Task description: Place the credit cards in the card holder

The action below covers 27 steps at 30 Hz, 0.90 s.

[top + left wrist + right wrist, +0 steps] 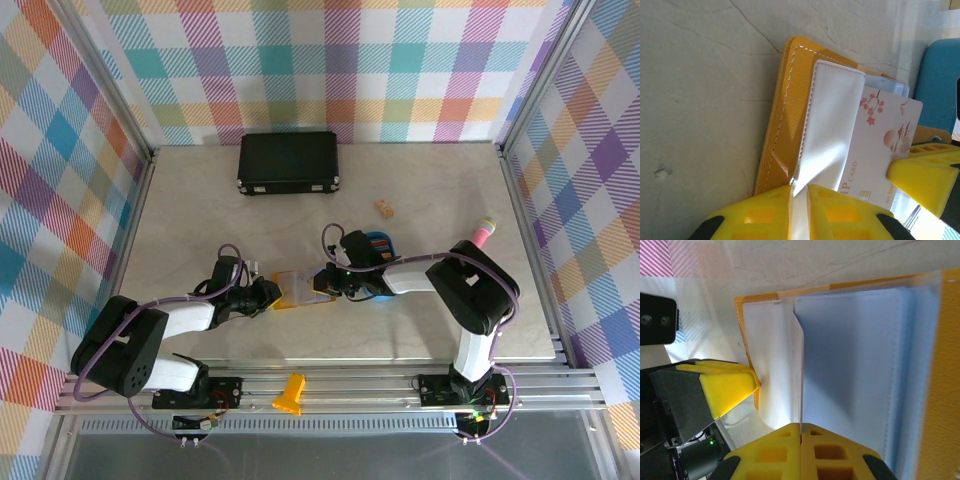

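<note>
Lying open — card holder (pixel 786 100) w/ pink VIP card (pixel 880 145) under white flap (pixel 830 120).

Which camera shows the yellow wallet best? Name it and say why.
Top view: nearly the whole wallet, lying open, though small. The left wrist view shows its yellow edge, a white flap and a card close up; the right wrist view shows its pale blue pockets, cropped.
</note>
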Each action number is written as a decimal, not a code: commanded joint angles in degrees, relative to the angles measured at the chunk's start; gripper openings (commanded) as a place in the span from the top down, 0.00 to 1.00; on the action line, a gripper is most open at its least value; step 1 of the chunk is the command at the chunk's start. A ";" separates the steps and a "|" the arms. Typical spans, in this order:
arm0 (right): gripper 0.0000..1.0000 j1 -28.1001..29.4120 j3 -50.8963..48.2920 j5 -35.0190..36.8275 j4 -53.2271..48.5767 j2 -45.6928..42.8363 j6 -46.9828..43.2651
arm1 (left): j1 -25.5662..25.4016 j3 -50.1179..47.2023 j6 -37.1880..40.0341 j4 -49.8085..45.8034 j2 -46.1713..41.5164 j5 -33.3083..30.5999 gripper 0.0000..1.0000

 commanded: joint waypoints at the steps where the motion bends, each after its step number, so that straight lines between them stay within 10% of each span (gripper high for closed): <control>1: 1.00 1.07 -1.10 -1.08 -1.63 0.50 -0.68 | -0.45 -1.23 0.42 -3.96 1.72 -3.29 0.83; 27: 1.00 1.36 4.14 5.24 -10.94 0.34 -5.20 | -0.45 1.76 3.85 -15.22 -0.67 -8.08 0.84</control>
